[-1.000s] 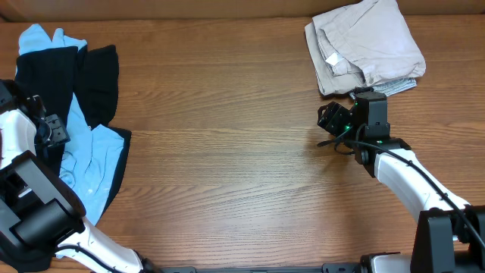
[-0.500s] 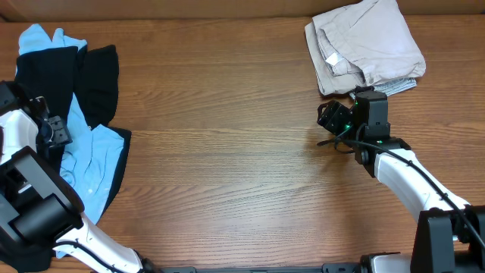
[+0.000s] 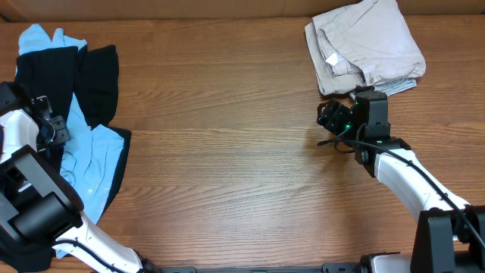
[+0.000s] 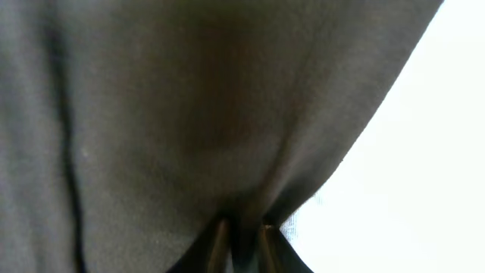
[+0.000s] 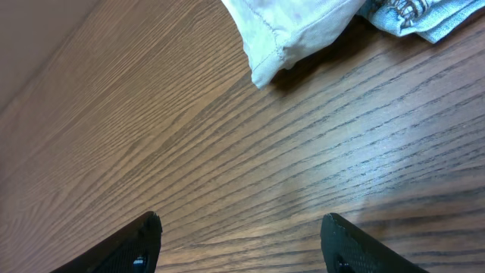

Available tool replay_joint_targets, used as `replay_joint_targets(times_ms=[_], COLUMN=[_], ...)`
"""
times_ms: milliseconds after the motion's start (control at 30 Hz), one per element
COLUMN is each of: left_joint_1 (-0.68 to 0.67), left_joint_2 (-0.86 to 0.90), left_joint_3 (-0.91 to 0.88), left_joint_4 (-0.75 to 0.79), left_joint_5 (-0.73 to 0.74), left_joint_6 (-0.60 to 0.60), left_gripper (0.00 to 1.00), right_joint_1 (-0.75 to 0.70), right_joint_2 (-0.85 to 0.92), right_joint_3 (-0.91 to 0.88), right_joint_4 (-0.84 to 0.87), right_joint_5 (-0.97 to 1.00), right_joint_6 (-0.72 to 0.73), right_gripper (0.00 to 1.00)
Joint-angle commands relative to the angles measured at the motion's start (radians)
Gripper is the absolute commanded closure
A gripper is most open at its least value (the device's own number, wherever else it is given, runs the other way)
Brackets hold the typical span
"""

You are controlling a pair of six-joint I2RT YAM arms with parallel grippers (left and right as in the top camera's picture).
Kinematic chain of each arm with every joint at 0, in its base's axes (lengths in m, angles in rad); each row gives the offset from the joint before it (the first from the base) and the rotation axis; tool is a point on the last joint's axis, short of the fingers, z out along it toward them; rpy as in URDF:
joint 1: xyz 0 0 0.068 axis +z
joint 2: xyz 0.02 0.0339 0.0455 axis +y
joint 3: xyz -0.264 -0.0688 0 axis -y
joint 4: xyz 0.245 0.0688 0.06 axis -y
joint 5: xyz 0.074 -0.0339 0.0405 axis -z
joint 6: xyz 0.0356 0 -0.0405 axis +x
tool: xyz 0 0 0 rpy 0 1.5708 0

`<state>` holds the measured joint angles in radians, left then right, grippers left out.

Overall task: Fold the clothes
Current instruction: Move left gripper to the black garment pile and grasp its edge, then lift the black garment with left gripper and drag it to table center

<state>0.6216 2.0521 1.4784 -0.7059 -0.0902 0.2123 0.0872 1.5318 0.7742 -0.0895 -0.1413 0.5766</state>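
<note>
At the left edge of the table [image 3: 227,152], left gripper [image 4: 242,236] clenches black garment [image 3: 95,80]; right gripper [image 5: 241,231] spread open over bare wood near beige clothes [image 3: 367,45].

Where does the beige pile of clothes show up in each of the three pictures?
Overhead: the beige pile lies at the top right of the table.
Left wrist: not in it; black cloth fills most of the view.
Right wrist: the pile's pale hem hangs in at the top edge.
Shared landmark: the printed blue cloth at the pile's edge, seen overhead and from the right wrist.
</note>
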Motion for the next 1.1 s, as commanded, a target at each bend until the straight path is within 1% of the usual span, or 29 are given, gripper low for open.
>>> replay_joint_targets(times_ms=[0,67,167,267,400,433,500,567,600,633,767,833,967,1067], left_joint_1=[-0.003,-0.003,-0.007,-0.015,-0.027,-0.032,-0.041,-0.06,-0.082,-0.103,-0.206,-0.277,-0.431,-0.573], left_joint_2=[0.027,0.026,0.013,-0.004,-0.01,-0.01,-0.01,-0.011,-0.011,-0.011,-0.011,-0.011,-0.011,-0.01], left_joint_3=[0.015,0.021,0.063,0.169,0.377,0.457,0.572,0.659,0.715,0.751,0.854,0.895,0.915,0.912], left_joint_4=[0.001,0.0,-0.034,-0.125,-0.298,-0.361,-0.458,-0.539,-0.599,-0.642,-0.782,-0.83,-0.852,-0.843], left_joint_5=[0.001,0.001,0.001,0.005,0.032,0.106,0.296,0.433,0.483,0.496,0.502,0.503,0.506,0.489], left_joint_6=[0.012,0.005,-0.069,-0.157,-0.298,-0.321,-0.322,-0.321,-0.319,-0.304,-0.203,-0.188,-0.174,-0.147], left_gripper=[0.96,0.96,0.96,0.96,0.96,0.96,0.96,0.96,0.96,0.96,0.96,0.96,0.96,0.96], right_joint_1=[0.005,0.005,0.005,0.003,0.002,0.002,0.002,0.002,0.001,0.0,-0.005,-0.004,-0.005,-0.005], right_joint_2=[-0.002,-0.002,-0.002,-0.005,-0.033,-0.054,-0.093,-0.147,-0.189,-0.223,-0.363,-0.427,-0.549,-0.627], right_joint_3=[0.018,0.018,0.018,0.019,0.027,0.032,0.037,0.045,0.057,0.068,0.139,0.176,0.245,0.283], right_joint_4=[0.009,0.01,0.015,0.031,0.032,0.032,0.029,-0.007,-0.06,-0.111,-0.38,-0.506,-0.706,-0.799], right_joint_5=[0.01,0.01,0.01,0.006,-0.021,-0.044,-0.071,-0.084,-0.083,-0.078,-0.013,0.029,0.058,0.065], right_joint_6=[0.003,0.003,0.0,0.0,0.0,-0.001,-0.011,-0.058,-0.089,-0.112,-0.167,-0.171,-0.185,-0.184], right_gripper=[0.29,0.29,0.29,0.28,0.29,0.28,0.29,0.3,0.32,0.32,0.32,0.32,0.31,0.31])
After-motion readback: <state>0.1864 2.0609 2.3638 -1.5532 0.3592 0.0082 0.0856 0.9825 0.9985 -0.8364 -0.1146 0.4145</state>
